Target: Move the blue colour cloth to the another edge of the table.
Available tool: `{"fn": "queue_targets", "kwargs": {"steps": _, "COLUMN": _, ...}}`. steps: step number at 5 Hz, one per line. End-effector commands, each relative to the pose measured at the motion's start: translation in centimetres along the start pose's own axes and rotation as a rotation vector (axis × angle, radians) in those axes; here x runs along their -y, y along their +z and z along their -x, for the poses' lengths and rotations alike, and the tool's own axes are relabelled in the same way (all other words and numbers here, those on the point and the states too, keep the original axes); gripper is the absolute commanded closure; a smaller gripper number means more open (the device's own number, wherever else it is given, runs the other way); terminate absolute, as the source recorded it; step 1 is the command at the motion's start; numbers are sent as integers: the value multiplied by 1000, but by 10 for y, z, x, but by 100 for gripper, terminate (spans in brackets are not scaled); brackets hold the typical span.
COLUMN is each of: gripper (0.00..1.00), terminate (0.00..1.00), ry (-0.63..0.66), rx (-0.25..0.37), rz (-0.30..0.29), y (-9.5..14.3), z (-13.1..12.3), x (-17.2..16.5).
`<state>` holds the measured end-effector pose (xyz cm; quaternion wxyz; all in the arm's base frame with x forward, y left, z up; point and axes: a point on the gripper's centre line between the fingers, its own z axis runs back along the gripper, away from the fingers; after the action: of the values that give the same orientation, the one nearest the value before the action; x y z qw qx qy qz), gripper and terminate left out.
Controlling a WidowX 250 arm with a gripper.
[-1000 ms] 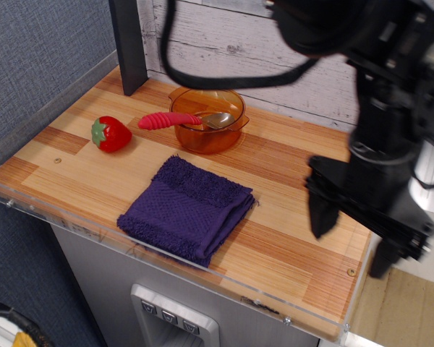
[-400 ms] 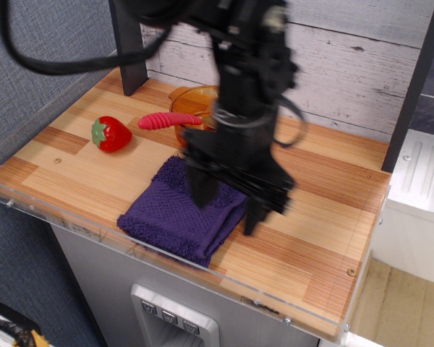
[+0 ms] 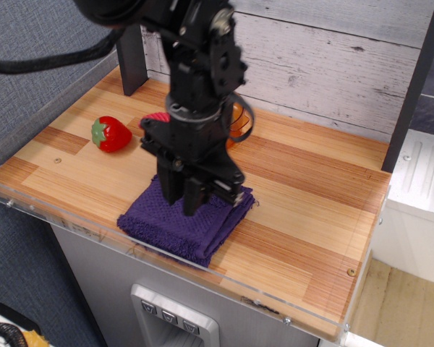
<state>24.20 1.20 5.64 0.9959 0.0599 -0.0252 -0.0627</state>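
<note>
The blue colour cloth [image 3: 175, 225], a folded dark blue-purple towel, lies near the front edge of the table [image 3: 304, 217], left of its middle. My gripper [image 3: 181, 203] points down over the cloth's upper middle. Its two dark fingers [image 3: 168, 189] stand a little apart, and their tips are at or just touching the cloth's surface. The arm hides the cloth's far part.
A red strawberry toy [image 3: 111, 134] sits at the left. An orange bowl [image 3: 236, 124] with a pink-handled spoon [image 3: 152, 116] stands behind the arm, mostly hidden. A dark post [image 3: 130, 50] rises at the back left. A clear acrylic rim [image 3: 166, 254] edges the table.
The arm swung from the table's right side leftward and down onto the cloth. Its fingers now look closer together. The cloth has not moved.
</note>
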Motion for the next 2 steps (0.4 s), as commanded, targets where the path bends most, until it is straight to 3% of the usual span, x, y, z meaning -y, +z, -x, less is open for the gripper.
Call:
{"fn": "queue_targets", "kwargs": {"steps": 1, "gripper": 100, "terminate": 0, "ry": 31, "rx": 5, "rz": -5, "y": -20, "z": 5, "x": -21}}
{"fn": "queue_targets", "kwargs": {"steps": 2, "gripper": 100, "terminate": 0, "ry": 12, "rx": 26, "rz": 11, "y": -30, "z": 2, "x": -19}}
